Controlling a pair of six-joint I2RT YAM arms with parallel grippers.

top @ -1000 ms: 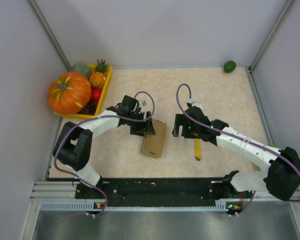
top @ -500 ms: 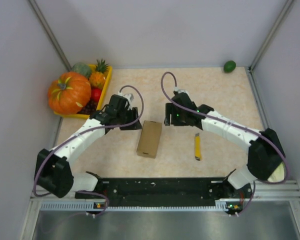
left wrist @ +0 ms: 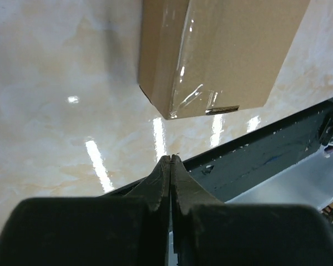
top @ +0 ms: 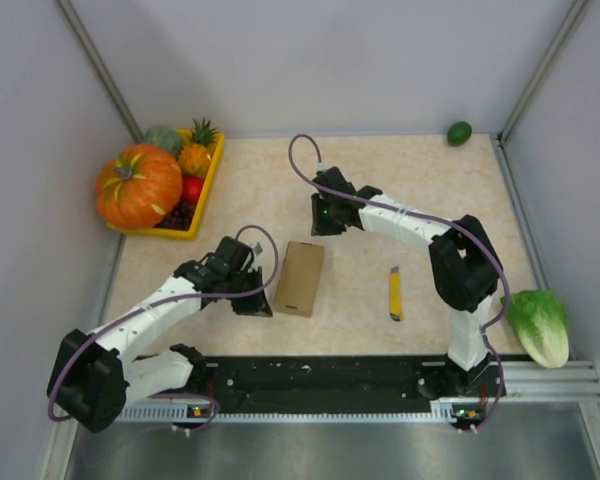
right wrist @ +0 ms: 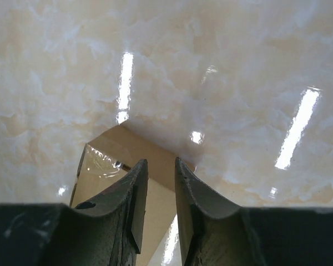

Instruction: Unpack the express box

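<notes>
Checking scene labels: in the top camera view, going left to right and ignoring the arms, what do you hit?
pumpkin → express box → yellow utility knife → small green fruit → lettuce

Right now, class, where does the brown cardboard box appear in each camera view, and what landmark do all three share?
Top external: the express box lies at the picture's centre.
Left wrist: the box fills the top right, taped end nearest.
Right wrist: the box shows low, left of centre, only partly.
Shared landmark: the marbled beige tabletop.
</notes>
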